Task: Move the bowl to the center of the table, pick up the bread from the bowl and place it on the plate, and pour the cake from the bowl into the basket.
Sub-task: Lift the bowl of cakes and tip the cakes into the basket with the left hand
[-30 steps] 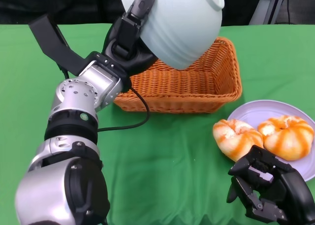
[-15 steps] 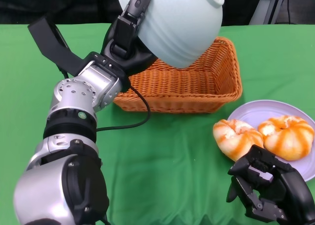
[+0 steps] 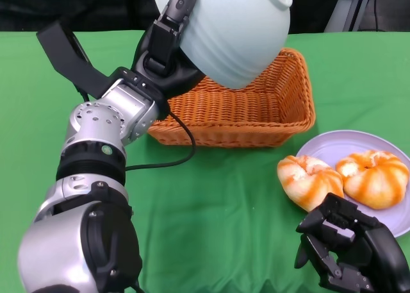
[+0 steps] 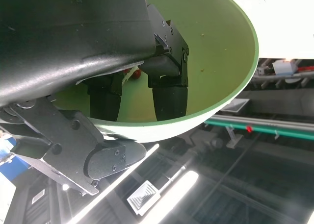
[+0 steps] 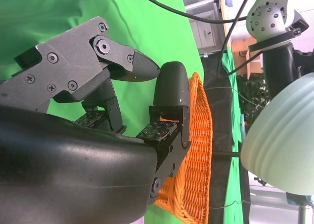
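The robot's left hand (image 3: 168,49) grips the pale green ribbed ceramic bowl (image 3: 232,30) by its rim, fingers inside and thumb on the outer wall, and holds it high above the green-covered desk (image 3: 224,197), tipped steeply with its opening pointing down over the orange woven wicker basket (image 3: 256,110); the left wrist view shows the fingers (image 4: 169,94) pressed against the bowl's green inner wall with a small pale and reddish scrap just visible behind them, though what it is cannot be told. The basket sits toward the far edge of the desk, near its middle, and its inside is partly hidden by the bowl, so its contents cannot be told. Near the right edge of the desk lies the round lilac plate (image 3: 333,145), carrying two orange-and-white glazed bread rolls (image 3: 371,177), one overhanging the plate's left rim. The right hand (image 3: 349,248) rests low at the near right corner of the desk, just in front of the plate, its fingers curled and nearly closed, holding nothing
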Controlling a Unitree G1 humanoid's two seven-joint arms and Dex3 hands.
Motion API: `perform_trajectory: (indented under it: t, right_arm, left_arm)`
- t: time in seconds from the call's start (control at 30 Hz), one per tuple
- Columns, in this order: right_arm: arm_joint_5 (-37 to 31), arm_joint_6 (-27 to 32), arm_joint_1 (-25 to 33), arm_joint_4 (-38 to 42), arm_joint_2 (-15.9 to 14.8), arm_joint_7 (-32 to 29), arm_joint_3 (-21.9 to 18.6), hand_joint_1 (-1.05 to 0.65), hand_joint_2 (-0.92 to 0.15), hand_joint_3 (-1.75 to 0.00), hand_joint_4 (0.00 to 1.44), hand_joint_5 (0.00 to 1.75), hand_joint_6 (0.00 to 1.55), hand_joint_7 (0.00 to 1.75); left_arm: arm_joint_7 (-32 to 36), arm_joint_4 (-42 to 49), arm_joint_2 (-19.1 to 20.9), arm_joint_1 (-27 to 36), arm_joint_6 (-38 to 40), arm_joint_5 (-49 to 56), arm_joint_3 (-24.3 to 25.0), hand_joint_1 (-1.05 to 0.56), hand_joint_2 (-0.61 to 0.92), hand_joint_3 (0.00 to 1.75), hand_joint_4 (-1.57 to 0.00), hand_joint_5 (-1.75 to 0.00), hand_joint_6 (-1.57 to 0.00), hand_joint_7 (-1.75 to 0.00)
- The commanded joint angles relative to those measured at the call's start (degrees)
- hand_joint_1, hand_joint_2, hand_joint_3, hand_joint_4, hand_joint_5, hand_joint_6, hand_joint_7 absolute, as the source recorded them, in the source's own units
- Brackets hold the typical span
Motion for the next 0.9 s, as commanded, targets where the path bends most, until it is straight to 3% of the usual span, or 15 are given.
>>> perform_trajectory:
  t: [0.03, 0.2, 0.63, 0.9]
  right_arm:
    - [0.1, -0.7, 0.7, -1.0, -0.5, -0.2, 0.1, -0.12, -0.6, -0.9, 0.69, 1.62, 0.61, 1.35]
    - [-0.1, -1.5, 0.8, -0.7, -0.6, -0.1, 0.1, -0.13, -0.61, -0.88, 0.66, 1.63, 0.6, 1.33]
    - [-0.2, -1.0, 0.5, -0.2, -0.6, -0.3, 0.1, -0.1, -0.62, -0.87, 0.67, 1.63, 0.6, 1.36]
    - [-0.5, -1.0, 0.7, -0.4, -0.9, -0.3, 0.2, -0.12, -0.6, -0.9, 0.66, 1.64, 0.6, 1.37]
  left_arm:
    - [4.8, -2.9, 0.4, -1.3, 0.8, -0.4, -0.5, -0.21, 0.9, 0.62, -0.62, -1.74, -0.63, -1.57]
    - [8.0, -4.6, -0.2, -0.5, 0.7, -0.7, -1.0, -0.21, 0.92, 0.66, -0.62, -1.75, -0.61, -1.63]
    - [10.7, -4.3, -0.1, -0.8, 0.4, -1.1, -0.3, -0.2, 0.92, 0.65, -0.62, -1.75, -0.61, -1.61]
    - [18.0, -4.7, -0.5, -1.4, 0.1, -1.0, 0.0, -0.19, 0.91, 0.7, -0.71, -1.68, -0.67, -1.54]
